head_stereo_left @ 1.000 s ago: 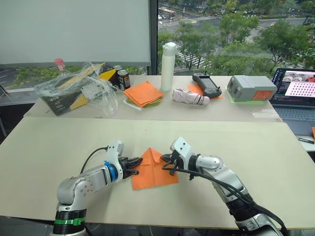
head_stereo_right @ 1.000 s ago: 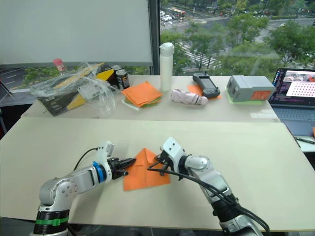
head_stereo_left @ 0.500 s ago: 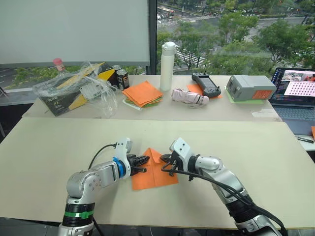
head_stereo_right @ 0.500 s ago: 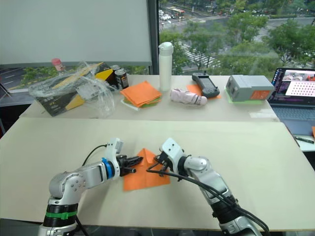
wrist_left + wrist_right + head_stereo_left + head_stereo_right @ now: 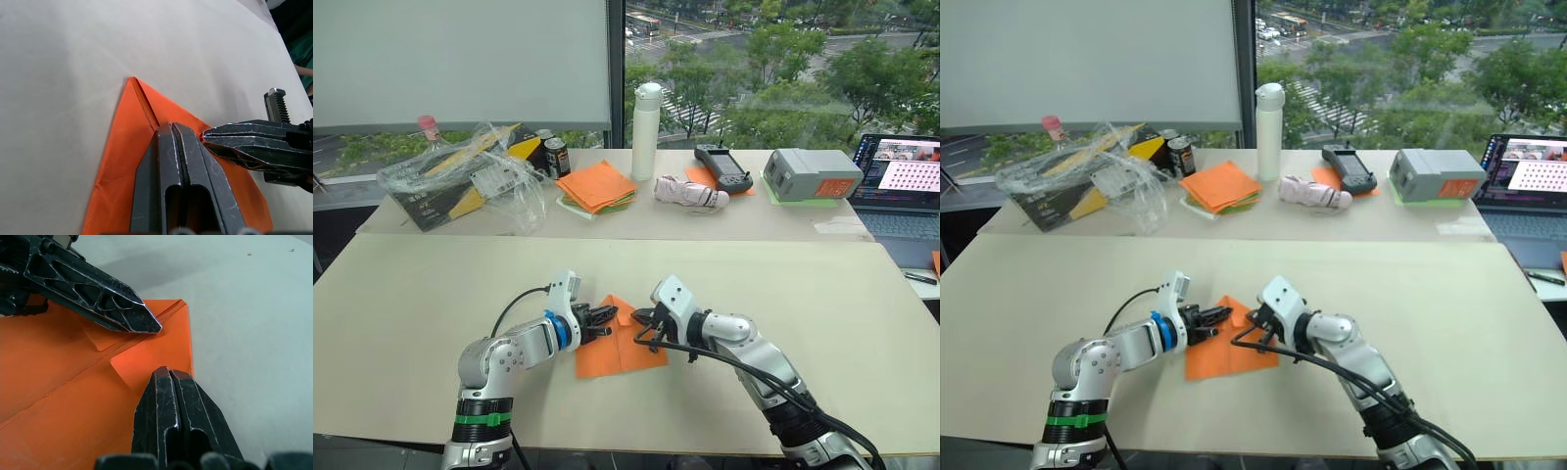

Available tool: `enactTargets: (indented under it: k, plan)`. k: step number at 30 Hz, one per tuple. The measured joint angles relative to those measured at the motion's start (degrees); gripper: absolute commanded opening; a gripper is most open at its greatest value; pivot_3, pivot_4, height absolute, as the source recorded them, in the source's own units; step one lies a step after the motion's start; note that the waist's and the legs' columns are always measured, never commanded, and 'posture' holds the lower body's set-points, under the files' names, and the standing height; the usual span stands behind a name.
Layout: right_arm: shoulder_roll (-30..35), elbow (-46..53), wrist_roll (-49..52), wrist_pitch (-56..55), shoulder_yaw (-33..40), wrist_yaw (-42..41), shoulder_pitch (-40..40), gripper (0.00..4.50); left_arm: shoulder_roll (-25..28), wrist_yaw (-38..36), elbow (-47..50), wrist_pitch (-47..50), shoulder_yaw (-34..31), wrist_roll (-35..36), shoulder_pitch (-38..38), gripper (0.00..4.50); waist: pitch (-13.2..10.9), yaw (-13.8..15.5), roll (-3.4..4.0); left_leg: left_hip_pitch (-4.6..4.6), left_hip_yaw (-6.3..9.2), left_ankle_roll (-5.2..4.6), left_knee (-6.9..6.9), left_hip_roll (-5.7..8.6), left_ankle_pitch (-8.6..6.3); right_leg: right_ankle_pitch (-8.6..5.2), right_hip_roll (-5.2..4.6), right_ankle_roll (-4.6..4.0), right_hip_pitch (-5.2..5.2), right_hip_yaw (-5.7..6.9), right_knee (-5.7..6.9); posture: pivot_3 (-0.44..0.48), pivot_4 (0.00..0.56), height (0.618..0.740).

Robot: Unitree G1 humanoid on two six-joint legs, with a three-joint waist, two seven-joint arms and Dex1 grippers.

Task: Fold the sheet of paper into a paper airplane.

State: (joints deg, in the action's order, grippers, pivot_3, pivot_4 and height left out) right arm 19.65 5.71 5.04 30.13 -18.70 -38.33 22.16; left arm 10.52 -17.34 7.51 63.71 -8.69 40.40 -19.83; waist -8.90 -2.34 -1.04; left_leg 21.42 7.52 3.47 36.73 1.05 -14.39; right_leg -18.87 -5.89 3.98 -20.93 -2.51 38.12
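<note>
Two pairs of black fingers are seen pressed together, no gap between them in either wrist view. The left gripper (image 5: 177, 128) is laid flat on the sheet of paper (image 5: 619, 340), its closed tip set along the centre crease near the pointed end; whether paper is pinched between the fingers cannot be told. The right gripper (image 5: 167, 373) is likewise closed and rests on the opposite flap, tip near the other gripper's tip.

The orange sheet is found on the near table (image 5: 431, 294), between the two arms, already folded to a point at its far end with two corner flaps turned in.

On the far table (image 5: 607, 227), well apart, a crumpled clear plastic bag (image 5: 470, 176) is noted holding a dark and yellow box. Beside it stand a dark can (image 5: 558, 158), a stack of orange and green sheets (image 5: 598, 187), a white bottle (image 5: 647, 132), a handheld controller (image 5: 724, 167), a grey box (image 5: 815, 175) and a laptop (image 5: 899, 186).
</note>
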Motion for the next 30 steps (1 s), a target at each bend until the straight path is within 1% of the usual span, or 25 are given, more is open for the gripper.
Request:
enactTargets:
  k: [3, 10, 15, 20, 22, 24, 30]
  plan:
    - [0.08, 0.15, -0.06, 0.05, 0.05, 0.07, -0.13, 0.0, 0.09, -0.39, -0.63, -0.43, 0.45, -0.15, -0.27, 0.02, 0.0, 0.0, 0.0, 0.0, 0.0, 0.0, 0.0, 0.0, 0.0, 0.0, 0.0, 0.0, 0.0, 0.0, 0.0, 0.0, 0.15, 0.74]
    - [0.14, 0.56, -0.35, 0.5, 0.17, 0.13, -0.25, 0.0, 1.31, -1.92, -2.17, -2.94, 4.62, -3.01, -1.59, 0.02, 0.0, 0.05, 0.0, -0.02, 0.0, 0.0, 0.01, 0.01, 0.0, 0.0, 0.0, 0.0, 0.04, 0.01, -0.01, 0.0, 0.15, 0.74]
    - [0.25, 0.72, 0.91, 1.93, 1.81, -0.15, -0.21, 0.0, 1.78, -2.85, -2.26, -3.71, 5.63, -3.73, -1.52, 0.02, 0.0, 0.12, 0.0, -0.02, 0.0, 0.0, 0.01, 0.01, 0.0, 0.0, -0.01, 0.0, 0.06, 0.01, -0.01, 0.0, 0.15, 0.74]
    - [5.57, 0.32, 0.78, 2.27, 3.86, -2.12, 0.91, 0.0, 2.4, -3.89, -1.81, -3.91, 5.8, -3.85, -0.84, 0.02, 0.0, 0.1, 0.0, -0.02, 0.0, -0.01, 0.01, 0.02, -0.01, 0.0, -0.01, 0.0, 0.07, 0.01, -0.03, 0.0, 0.15, 0.74]
    - [8.87, -0.09, 0.54, 0.67, 3.94, -4.13, 1.06, 0.0, 2.8, -4.29, -1.4, -3.92, 5.82, -3.85, -0.22, 0.02, 0.0, 0.08, 0.0, -0.03, 0.0, -0.04, 0.01, 0.02, -0.02, 0.0, -0.01, 0.0, 0.09, 0.02, -0.05, 0.0, 0.15, 0.74]
    - [10.8, -0.61, 0.32, -0.9, 3.94, -5.71, 1.03, 0.0, 3.12, -4.65, -1.04, -3.92, 5.82, -3.85, 0.38, 0.02, 0.0, 0.03, 0.0, -0.05, -0.01, -0.05, 0.01, 0.02, -0.03, 0.0, -0.01, 0.0, 0.13, 0.02, -0.07, 0.0, 0.15, 0.74]
    - [12.42, -0.97, 0.2, -2.97, 3.54, -9.07, 0.96, 0.0, 3.15, -4.85, -0.94, -4.02, 6.11, -4.15, 0.59, 0.02, 0.0, 0.06, 0.0, -0.14, -0.01, -0.08, 0.01, 0.02, -0.05, 0.0, -0.01, 0.01, 0.3, 0.04, -0.13, 0.0, 0.15, 0.74]
